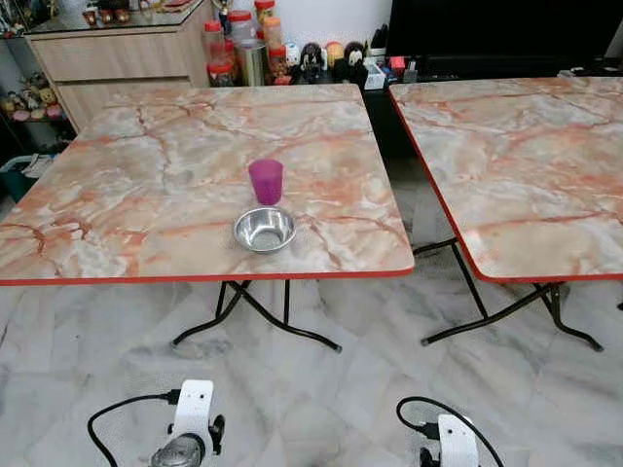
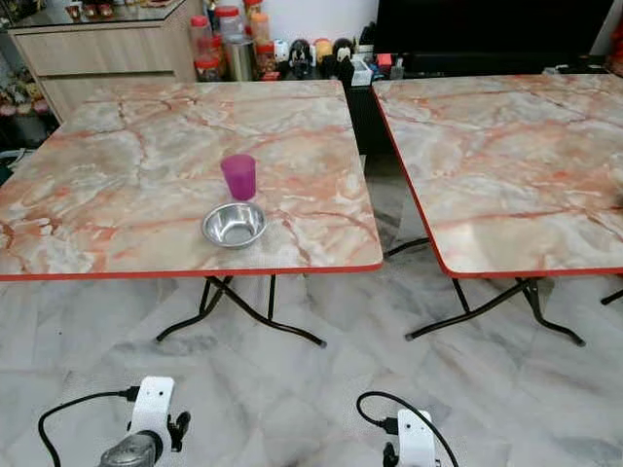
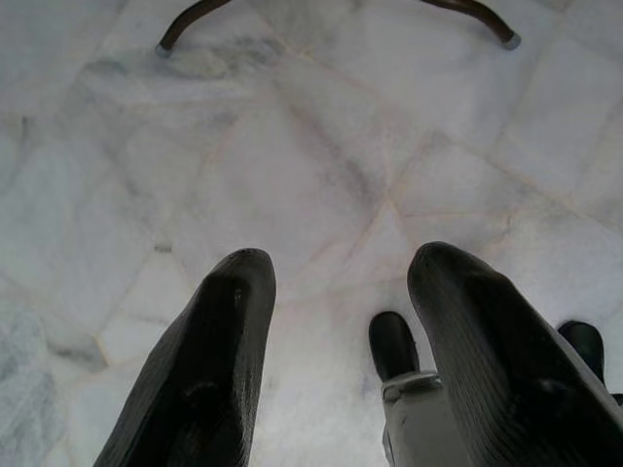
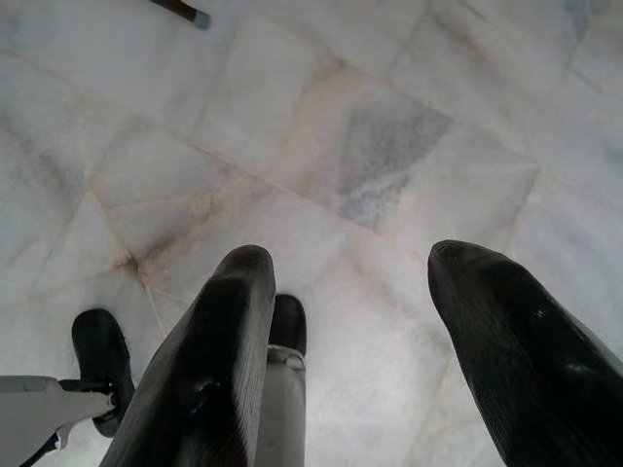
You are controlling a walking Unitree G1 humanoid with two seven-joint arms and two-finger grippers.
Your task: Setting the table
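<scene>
Both my grippers, left (image 3: pixel 336 292) and right (image 4: pixel 346 292), hang spread and empty over the floor (image 3: pixel 321 146); nothing to carry yet. Cup (image 1: pixel 265 181) sits just behind bowl (image 1: pixel 264 229), near edge of left table (image 1: pixel 117 175).

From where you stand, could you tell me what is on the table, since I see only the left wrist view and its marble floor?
Observer: A translucent purple plastic cup stands on the left marble-patterned folding table.
Operator: Is anything beside it, please?
Observer: A small round steel bowl sits just nearer the robot, close to the red front edge.
Operator: And the right end effector?
Observer: The right end effector hangs open over the floor, holding nothing.
</scene>
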